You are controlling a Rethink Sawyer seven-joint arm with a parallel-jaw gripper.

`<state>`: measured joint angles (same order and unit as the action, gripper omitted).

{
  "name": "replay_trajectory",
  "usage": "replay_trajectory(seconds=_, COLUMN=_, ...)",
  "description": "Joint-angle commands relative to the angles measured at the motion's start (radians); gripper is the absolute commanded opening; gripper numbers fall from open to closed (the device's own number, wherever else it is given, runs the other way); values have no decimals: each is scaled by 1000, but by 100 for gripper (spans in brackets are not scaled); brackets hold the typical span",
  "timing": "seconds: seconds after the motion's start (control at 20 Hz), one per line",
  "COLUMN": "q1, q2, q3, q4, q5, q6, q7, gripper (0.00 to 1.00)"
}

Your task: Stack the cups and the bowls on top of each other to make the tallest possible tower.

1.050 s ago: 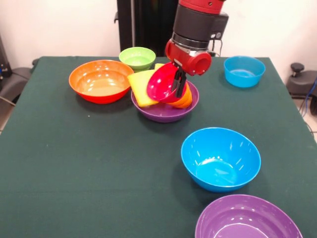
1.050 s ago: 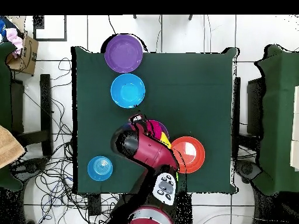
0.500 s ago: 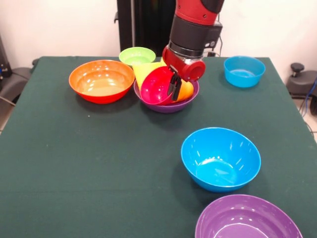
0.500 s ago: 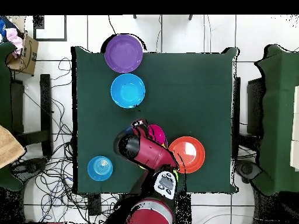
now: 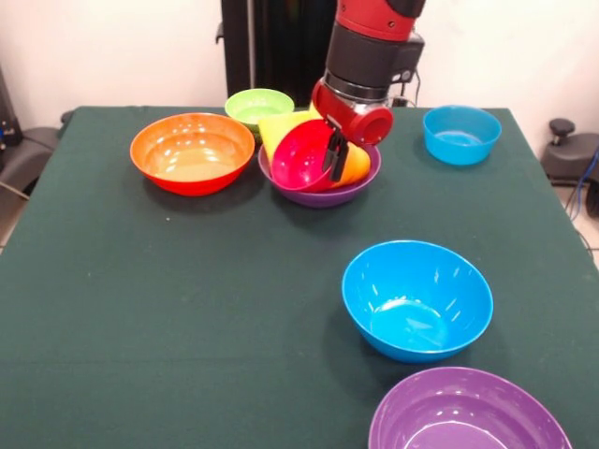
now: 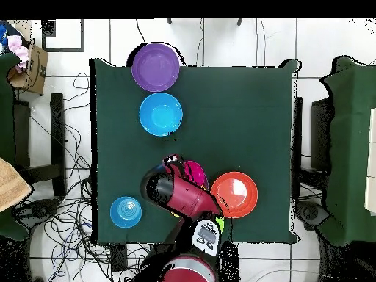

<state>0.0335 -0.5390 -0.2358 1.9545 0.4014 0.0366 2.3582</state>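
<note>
The red bowl (image 5: 307, 155), tilted on its side, is clamped at its rim by the pincer (image 5: 334, 155) and rests in a purple bowl (image 5: 323, 194) directly below, beside a yellow cup (image 5: 281, 129) and an orange cup (image 5: 354, 166) (both tipped over). No tower stands yet; the large blue bowl (image 5: 417, 299) and second purple bowl (image 5: 468, 412), well in front of the pincer, are unstacked. Compared with half a second ago, the purple bowl and its load sit slightly further right.
</note>
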Motion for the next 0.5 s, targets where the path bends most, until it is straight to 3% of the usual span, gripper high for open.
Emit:
replay_trajectory(seconds=0.05, q1=27, q2=-22, q3=130, q4=109, q5=10, q6=169, q7=151, gripper=0)
replay_trajectory(seconds=0.5, q1=46, q2=-126, q3=140, q4=148, q5=40, q6=299, q7=180, gripper=0)
